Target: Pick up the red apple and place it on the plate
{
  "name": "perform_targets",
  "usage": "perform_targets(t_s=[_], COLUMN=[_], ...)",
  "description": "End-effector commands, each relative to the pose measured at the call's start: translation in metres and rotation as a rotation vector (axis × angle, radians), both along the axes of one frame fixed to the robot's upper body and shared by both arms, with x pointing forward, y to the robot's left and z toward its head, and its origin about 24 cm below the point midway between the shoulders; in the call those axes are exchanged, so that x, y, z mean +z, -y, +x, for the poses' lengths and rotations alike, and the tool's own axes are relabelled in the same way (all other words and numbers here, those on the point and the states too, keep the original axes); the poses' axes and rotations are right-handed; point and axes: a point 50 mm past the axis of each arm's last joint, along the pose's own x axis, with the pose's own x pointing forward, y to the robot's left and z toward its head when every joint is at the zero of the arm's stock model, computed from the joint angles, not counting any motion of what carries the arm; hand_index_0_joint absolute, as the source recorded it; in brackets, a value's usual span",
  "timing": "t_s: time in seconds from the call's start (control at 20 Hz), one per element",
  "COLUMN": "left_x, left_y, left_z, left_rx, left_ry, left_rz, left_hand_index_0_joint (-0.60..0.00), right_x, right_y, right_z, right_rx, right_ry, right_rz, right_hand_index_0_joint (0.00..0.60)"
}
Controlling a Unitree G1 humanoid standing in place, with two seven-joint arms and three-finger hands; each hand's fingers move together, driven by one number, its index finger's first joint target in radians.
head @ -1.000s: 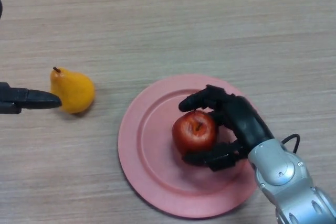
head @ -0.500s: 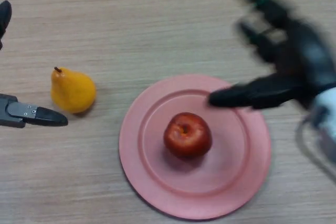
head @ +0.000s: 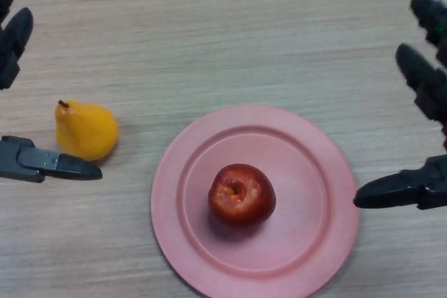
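Observation:
The red apple (head: 241, 194) sits upright in the middle of the pink plate (head: 318, 228), stem up, with nothing touching it. My right hand (head: 424, 88) is open at the right edge of the view, its thumb (head: 394, 190) pointing at the plate's right rim and its fingers spread above. My left hand (head: 14, 33) is open at the left edge, its thumb (head: 52, 162) just below the pear.
A yellow pear (head: 85, 130) lies on the wooden table (head: 230, 40) to the left of the plate, close to my left thumb.
My right hand let go of the apple and pulled away to the right edge. The apple now rests free on the plate. My left hand came a little further into view.

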Motion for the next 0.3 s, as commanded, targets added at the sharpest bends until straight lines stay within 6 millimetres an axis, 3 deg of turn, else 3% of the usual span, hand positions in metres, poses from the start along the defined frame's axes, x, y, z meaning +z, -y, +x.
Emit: perform_targets(t_s=[0.05, 0.3], left_x=[0.031, 0.035], left_y=[-0.005, 0.004], left_z=[-0.022, -0.027], left_rx=[-0.018, -0.037], left_ry=[0.177, 0.136], left_rz=[0.067, 0.05], left_hand_index_0_joint=[0.0, 0.0], right_x=[0.028, 0.043], right_y=[0.006, 0.001], right_z=[-0.012, -0.01], right_rx=[-0.016, -0.022], right_ry=[0.208, 0.259], right_rz=[0.006, -0.024], right_hand_index_0_joint=[0.0, 0.0])
